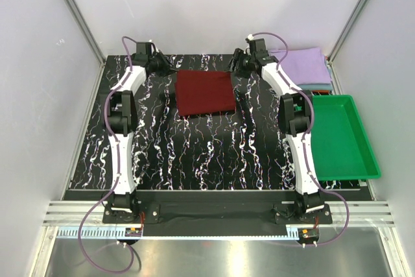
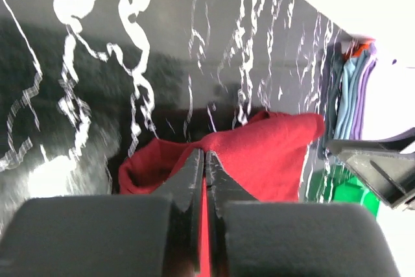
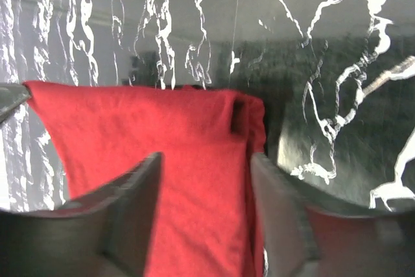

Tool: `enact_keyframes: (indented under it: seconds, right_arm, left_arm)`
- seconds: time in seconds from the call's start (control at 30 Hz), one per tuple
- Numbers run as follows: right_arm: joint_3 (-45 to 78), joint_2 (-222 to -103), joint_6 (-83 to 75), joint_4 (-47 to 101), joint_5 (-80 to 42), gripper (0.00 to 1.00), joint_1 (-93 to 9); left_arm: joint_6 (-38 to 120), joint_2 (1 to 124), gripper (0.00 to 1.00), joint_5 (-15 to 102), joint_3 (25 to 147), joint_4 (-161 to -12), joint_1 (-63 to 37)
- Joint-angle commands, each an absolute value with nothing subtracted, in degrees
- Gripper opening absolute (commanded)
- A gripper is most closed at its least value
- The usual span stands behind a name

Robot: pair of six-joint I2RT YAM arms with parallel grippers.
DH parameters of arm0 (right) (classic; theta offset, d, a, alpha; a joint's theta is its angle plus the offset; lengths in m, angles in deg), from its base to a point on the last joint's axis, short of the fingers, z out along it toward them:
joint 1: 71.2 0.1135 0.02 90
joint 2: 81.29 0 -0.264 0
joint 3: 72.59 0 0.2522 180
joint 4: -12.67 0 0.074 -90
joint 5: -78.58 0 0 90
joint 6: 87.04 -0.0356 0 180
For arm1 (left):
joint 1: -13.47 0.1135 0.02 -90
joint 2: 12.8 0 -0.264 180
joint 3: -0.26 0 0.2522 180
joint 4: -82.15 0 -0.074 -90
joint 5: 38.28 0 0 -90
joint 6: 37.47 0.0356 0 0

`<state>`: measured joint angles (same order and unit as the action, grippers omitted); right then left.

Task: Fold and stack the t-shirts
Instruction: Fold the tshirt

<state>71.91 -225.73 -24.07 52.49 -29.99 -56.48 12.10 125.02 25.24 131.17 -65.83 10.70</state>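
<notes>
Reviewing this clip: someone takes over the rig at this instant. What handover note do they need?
Left claw: shut on the maroon t-shirt at its far left corner.
Right claw: open, astride the far right corner, not gripping.
The shirt lies folded, far centre of the table. The lavender t-shirt tops the far-right stack, the grey-blue t-shirt under it, beside the green tray.
Done: stack begun, maroon partly folded.
Left: finish folding it, place it on the stack.
</notes>
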Motion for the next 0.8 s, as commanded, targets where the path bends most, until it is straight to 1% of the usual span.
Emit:
enact_keyframes:
  seconds: [0.0,0.03,0.07,0.1,0.17,0.2,0.23,0.33,0.4,0.47,0.5,0.6,0.63,0.73,0.77]
  right_arm:
    - [75.73,-227.62,-23.67,46.03,-34.27,0.71,-57.31]
    - [74.95,-227.19,-23.67,45.07,-34.71,0.72,-57.58]
    - [73.81,-225.88,-23.50,44.45,-35.58,0.73,-57.75]
    - [71.27,-225.00,-23.32,44.10,-35.68,0.75,-58.10]
    - [68.80,-223.24,-22.53,45.06,-35.85,0.76,-58.19]
    - [66.26,-221.49,-21.83,45.58,-36.12,0.76,-58.28]
    - [64.76,-220.78,-21.74,45.76,-36.99,0.76,-58.28]
    - [57.39,-217.09,-21.47,44.90,-40.86,0.77,-58.19]
    - [49.50,-213.05,-21.56,41.74,-42.18,0.78,-58.19]
    - [44.90,-209.54,-21.04,40.06,-42.79,0.78,-58.11]
    - [41.75,-208.82,-20.60,39.70,-43.15,0.79,-58.19]
    - [38.13,-207.94,-19.54,39.88,-45.95,0.78,-58.11]
    - [36.81,-207.59,-19.45,38.48,-46.74,0.77,-58.02]
    - [31.19,-206.71,-20.42,35.14,-47.80,0.74,-58.11]
    - [28.21,-206.10,-21.12,34.09,-48.33,0.72,-58.02]
  left_arm:
    - [9.82,126.15,0.13,23.42,134.35,-73.96,12.59]
    - [9.12,126.07,0.15,23.25,134.08,-74.51,12.85]
    - [9.20,125.37,0.15,23.16,133.30,-75.29,13.20]
    - [9.46,124.93,0.18,23.68,132.94,-75.74,13.29]
    - [11.39,123.87,0.23,25.78,133.29,-74.52,13.38]
    - [12.09,123.52,0.27,26.05,133.46,-72.77,13.47]
    - [13.23,123.17,0.35,26.23,133.21,-72.06,14.77]
    - [17.78,120.97,0.41,26.32,131.89,-68.81,15.05]
    - [22.00,119.22,0.43,25.70,130.93,-63.30,14.09]
    - [24.13,117.46,0.44,26.32,128.73,-60.02,12.17]
    - [24.57,114.58,0.44,26.41,123.15,-59.66,11.63]
    - [24.67,109.21,0.47,26.85,112.84,-64.64,9.70]
    - [24.75,106.58,0.48,27.63,107.33,-65.62,9.34]
    - [25.46,104.36,0.49,28.60,101.50,-66.77,8.02]
    - [25.63,104.27,0.50,28.34,100.52,-67.21,7.67]
